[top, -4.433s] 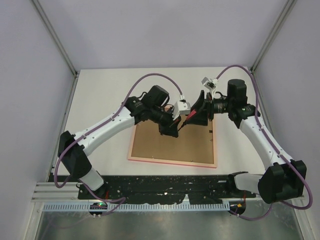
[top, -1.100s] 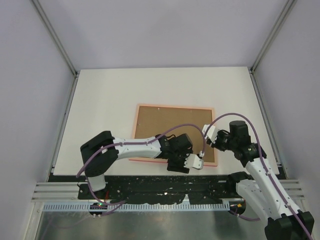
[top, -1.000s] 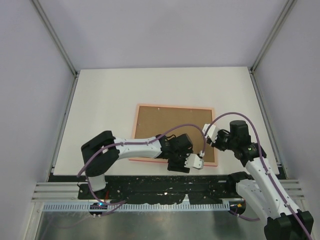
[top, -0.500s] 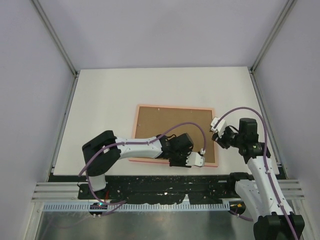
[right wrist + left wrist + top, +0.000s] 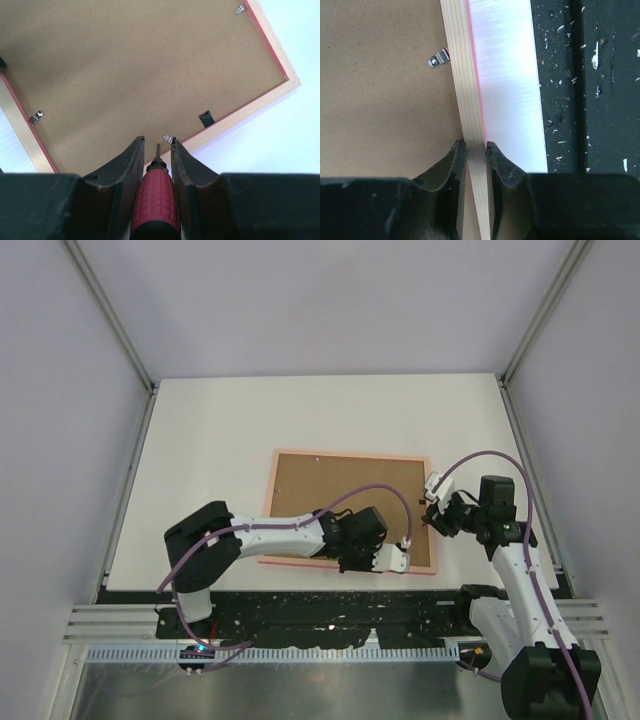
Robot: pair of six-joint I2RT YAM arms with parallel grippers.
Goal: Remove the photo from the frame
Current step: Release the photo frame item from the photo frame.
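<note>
The frame (image 5: 345,454) lay back side up on the white worktop (image 5: 210,450), toward the near right part, with its near long rail close to the worktop's front edge. A plain brown backing board (image 5: 335,495) filled it, so the photo was hidden underneath.

The left pincer (image 5: 474,150) was clamped on that near rail. In the left wrist view one finger (image 5: 451,165) pressed the inner side, over the backing board. The other pressed the outer pink side, and the pale wood strip ran between them. A small metal tab (image 5: 439,58) sat on the board against the same rail, further along. Past the rail came a narrow strip of white worktop, then a black speckled surface (image 5: 585,100).

The right pincer (image 5: 157,145) hung over the frame's right end, closed on a screwdriver (image 5: 157,200) with a red handle. The thin shaft poked out between the fingers and pointed down at the board. Its tip was just beside a second tab (image 5: 169,138) by the right short rail. Whether the tip touched the board or the tab could not be told from this angle. A black hanger clip (image 5: 205,117) sat on the board near that rail, a little apart from the tip.
</note>
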